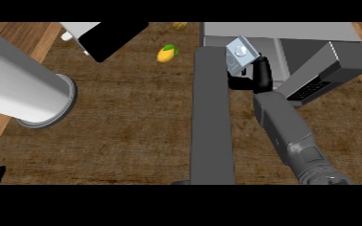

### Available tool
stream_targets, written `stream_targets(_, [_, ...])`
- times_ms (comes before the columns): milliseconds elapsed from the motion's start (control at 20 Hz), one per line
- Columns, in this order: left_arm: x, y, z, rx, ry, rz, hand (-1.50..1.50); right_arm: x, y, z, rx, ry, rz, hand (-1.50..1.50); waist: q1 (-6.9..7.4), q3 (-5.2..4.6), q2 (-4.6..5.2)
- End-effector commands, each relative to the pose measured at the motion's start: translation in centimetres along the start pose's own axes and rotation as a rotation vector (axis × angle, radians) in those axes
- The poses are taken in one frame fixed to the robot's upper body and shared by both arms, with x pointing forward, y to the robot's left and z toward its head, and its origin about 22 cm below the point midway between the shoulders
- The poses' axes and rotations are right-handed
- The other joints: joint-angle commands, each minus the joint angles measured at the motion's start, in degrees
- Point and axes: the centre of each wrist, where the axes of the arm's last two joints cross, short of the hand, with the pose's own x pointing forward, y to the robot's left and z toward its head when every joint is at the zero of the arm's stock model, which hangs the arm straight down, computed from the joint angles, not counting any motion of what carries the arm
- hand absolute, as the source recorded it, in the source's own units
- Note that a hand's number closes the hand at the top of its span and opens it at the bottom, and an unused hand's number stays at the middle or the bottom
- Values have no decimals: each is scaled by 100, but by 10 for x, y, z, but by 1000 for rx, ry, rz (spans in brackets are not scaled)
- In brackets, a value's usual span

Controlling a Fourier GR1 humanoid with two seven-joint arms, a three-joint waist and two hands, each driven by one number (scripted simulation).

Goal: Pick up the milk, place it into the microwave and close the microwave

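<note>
The right hand [260,75] is curled round the milk [240,55] at its fingertips, so it should carry the carton upright into the microwave [283,31] ahead, clearing the open door [212,124] at its left.

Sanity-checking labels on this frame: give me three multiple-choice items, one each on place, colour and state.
1. Where is the milk?
A) lying flat at the view's left edge
B) in the right hand, by the microwave
C) on a plate

2. The small item on the counter, just left of the microwave door, is:
A) red
B) blue
C) yellow and green

3. The door is:
A) open
B) shut
C) missing

Key:
1 B: black fingers curl round the carton.
2 C: yellow body, green end.
3 A: the door juts out over the counter.
</note>
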Motion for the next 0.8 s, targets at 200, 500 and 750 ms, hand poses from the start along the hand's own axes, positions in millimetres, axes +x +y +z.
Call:
stream_targets(200, [-10, -2, -6, -20, 12, 15, -150, 17, 12, -22, -23, -114, 335, 150, 187, -24, 39])
stream_targets(500, [-14, -9, -27, -46, -12, 12, -150, 30, 17, -36, -142, -77, 416, 150, 252, -13, 127])
stream_targets(750, [-13, 6, -21, -59, 9, 16, -150, 32, -3, -47, -205, -39, 430, 150, 349, -13, 136])
